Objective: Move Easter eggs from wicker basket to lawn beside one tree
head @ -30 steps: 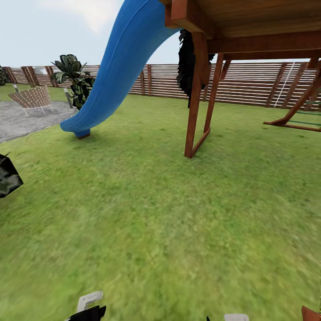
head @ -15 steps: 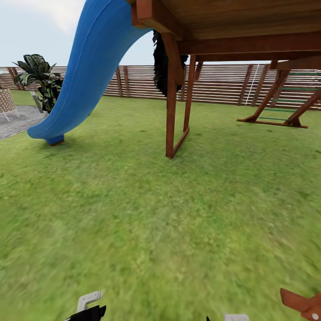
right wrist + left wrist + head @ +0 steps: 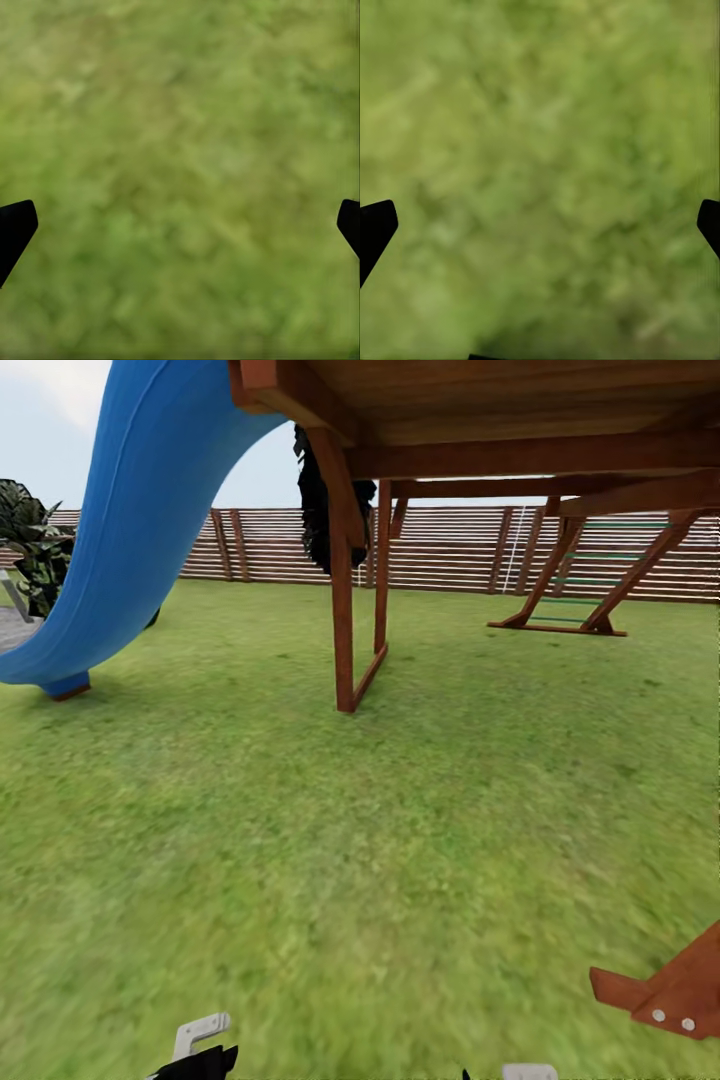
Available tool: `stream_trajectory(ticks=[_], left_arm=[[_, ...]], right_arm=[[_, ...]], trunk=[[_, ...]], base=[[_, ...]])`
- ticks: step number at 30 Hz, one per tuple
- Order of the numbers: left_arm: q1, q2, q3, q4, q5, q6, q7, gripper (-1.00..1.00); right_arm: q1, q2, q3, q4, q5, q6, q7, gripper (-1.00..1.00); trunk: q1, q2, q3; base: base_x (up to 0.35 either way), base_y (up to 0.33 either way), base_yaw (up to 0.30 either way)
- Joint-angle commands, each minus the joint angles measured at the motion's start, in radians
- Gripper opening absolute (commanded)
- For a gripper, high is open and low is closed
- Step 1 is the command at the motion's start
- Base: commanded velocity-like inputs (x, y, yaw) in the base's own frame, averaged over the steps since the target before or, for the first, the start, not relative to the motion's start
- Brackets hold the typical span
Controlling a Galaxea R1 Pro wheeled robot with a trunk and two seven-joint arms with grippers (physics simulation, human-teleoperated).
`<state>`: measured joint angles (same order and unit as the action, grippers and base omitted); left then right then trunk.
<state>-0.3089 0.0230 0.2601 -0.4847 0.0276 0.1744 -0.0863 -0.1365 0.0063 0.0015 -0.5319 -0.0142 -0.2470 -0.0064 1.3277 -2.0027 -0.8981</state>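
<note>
The lawn [image 3: 330, 860] spreads wide and green ahead of me. The Easter eggs and the wicker basket are out of view. A tree's dark blackish canopy [image 3: 318, 500] hangs behind the playset post, with its trunk hidden. In the left wrist view my left gripper [image 3: 540, 225] is open, its black fingertips [image 3: 375, 229] far apart over bare grass. My right gripper [image 3: 180, 225] is open the same way, with only grass between its fingertips [image 3: 15, 229]. Small parts of both arms peek in at the head view's bottom edge.
A blue slide [image 3: 110, 540] comes down at the left. A wooden playset's posts [image 3: 345, 630] stand ahead, with a ladder frame [image 3: 565, 585] further right. A slatted fence [image 3: 450, 550] closes the back. A leafy bush [image 3: 35, 550] sits far left, and a wooden brace [image 3: 665, 990] juts in at lower right.
The camera has turned right: slide, posts and bush slid left in the picture, most of the gravel patio and the chair left it, and the wooden brace came in at lower right.
</note>
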Motion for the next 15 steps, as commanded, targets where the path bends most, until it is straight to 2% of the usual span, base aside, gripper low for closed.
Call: stream_trajectory(ticks=[1, 9, 15], left_arm=[[0.000, 0.000, 0.000, 0.000, 0.000, 0.000, 0.000, 1.00], [0.000, 0.001, 0.000, 0.000, 0.000, 0.000, 0.000, 1.00], [0.000, 0.001, 0.000, 0.000, 0.000, 0.000, 0.000, 1.00]], right_arm=[[0.000, 0.000, 0.000, 0.000, -0.001, 0.000, -0.001, 1.00], [0.000, 0.000, 0.000, 0.001, -0.004, 0.000, -0.001, 1.00], [0.000, 0.000, 0.000, 0.004, -0.004, 0.000, 0.000, 1.00]], trunk=[[0.004, -0.007, -0.004], [0.035, -0.063, -0.040], [0.058, -0.105, -0.069]], base=[[0.000, 0.000, -0.021], [0.000, 0.000, -0.007], [0.000, 0.000, -0.079]])
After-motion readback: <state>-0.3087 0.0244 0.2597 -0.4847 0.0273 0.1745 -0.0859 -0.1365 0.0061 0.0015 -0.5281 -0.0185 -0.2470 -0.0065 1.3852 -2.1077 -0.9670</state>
